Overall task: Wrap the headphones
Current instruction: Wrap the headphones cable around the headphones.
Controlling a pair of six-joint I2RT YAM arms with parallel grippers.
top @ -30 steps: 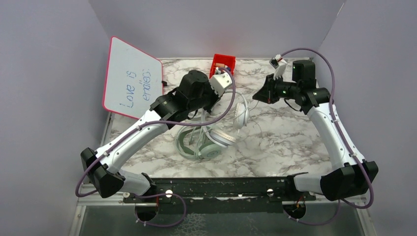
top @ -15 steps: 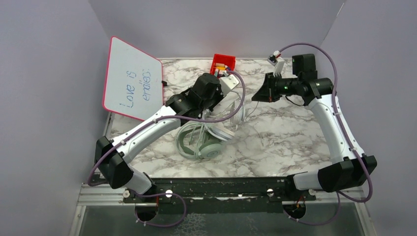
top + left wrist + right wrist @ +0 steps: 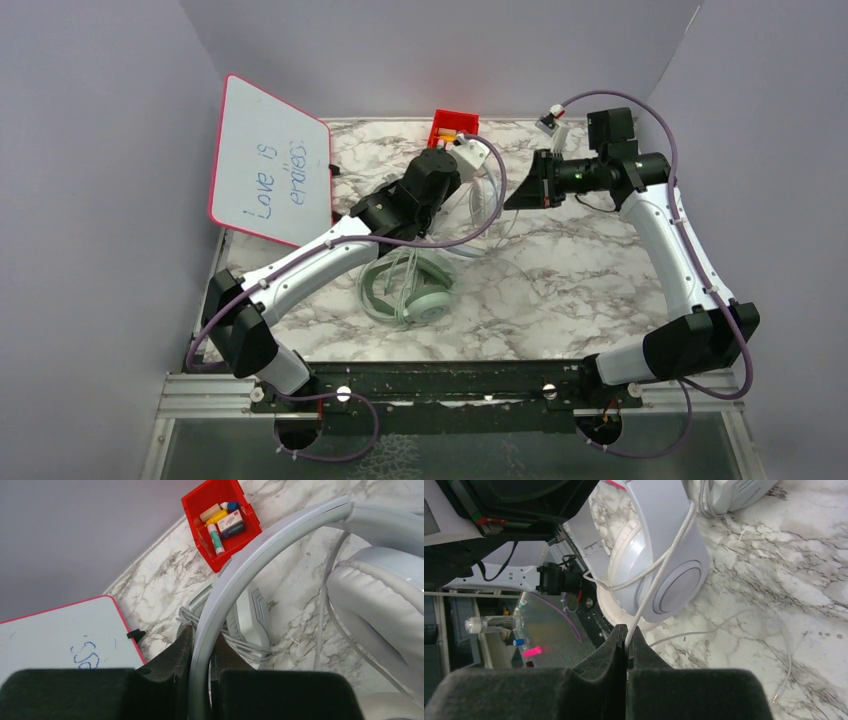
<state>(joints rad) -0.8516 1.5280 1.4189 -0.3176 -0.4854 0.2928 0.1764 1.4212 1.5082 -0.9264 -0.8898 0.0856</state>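
Observation:
My left gripper [image 3: 202, 645] is shut on the headband [image 3: 260, 545] of the grey-white headphones [image 3: 488, 195], which hang off the table at the back centre. One padded ear cup [image 3: 380, 610] fills the right of the left wrist view. My right gripper [image 3: 626, 635] is shut on their thin white cable [image 3: 659, 575], just right of the ear cup [image 3: 674, 585]; the cable's plug end [image 3: 776, 697] lies on the marble. The mint-green headphones [image 3: 405, 290] lie on the table below my left arm. Another pale headset [image 3: 250, 625], with cable wound round it, rests under the held one.
A red bin [image 3: 453, 127] of small items stands at the back centre. A pink-framed whiteboard [image 3: 268, 165] leans at the back left. Grey walls close in the marble table [image 3: 580, 290] on three sides.
My left arm has carried the grey-white headphones toward the back, off the mint-green pair. My right gripper has shifted slightly, still pinching the cable.

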